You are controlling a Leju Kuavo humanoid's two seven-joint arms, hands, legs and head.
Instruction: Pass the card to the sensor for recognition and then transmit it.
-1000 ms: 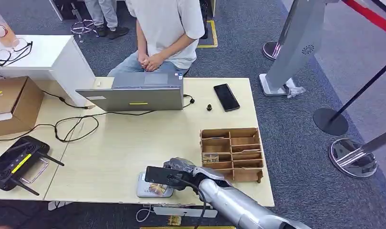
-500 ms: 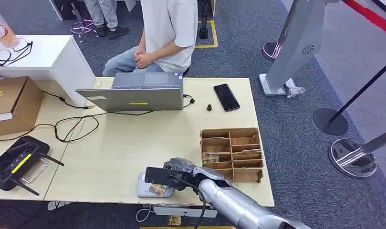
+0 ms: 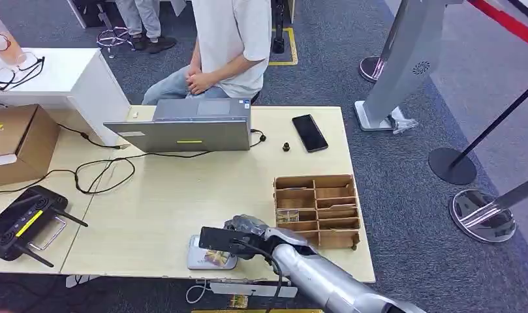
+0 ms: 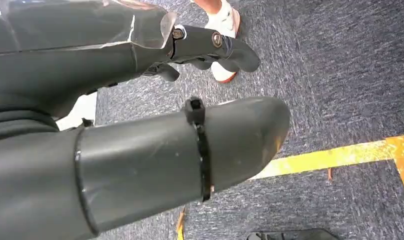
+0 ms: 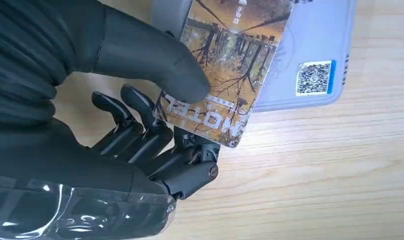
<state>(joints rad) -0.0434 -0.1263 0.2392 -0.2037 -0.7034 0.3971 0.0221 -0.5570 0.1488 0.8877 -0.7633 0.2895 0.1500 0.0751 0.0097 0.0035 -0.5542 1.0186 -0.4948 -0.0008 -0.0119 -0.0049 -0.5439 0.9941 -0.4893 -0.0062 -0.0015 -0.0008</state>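
Observation:
My right hand [image 3: 247, 229] [image 5: 140, 125] pinches a card [image 5: 227, 65] printed with an autumn tree picture between thumb and fingers. It holds the card over the pale grey sensor pad [image 5: 314, 55] [image 3: 200, 259] near the table's front edge; a QR sticker [image 5: 315, 78] marks the pad. In the head view the card [image 3: 214, 259] shows as a small brown patch on the pad, under my wrist camera [image 3: 217, 239]. My left hand [image 4: 209, 45] hangs beside my body over grey carpet, fingers open with nothing in them.
A wooden compartment tray [image 3: 318, 210] stands just right of my right hand. Farther back lie an open laptop [image 3: 186, 128], a black phone [image 3: 309, 132] and cables [image 3: 104, 173]. A remote controller and cardboard box [image 3: 13, 142] sit left. A seated person [image 3: 225, 45] faces the table's far side.
My right hand and the card stay in place over the sensor. The seated person has turned and shifted slightly.

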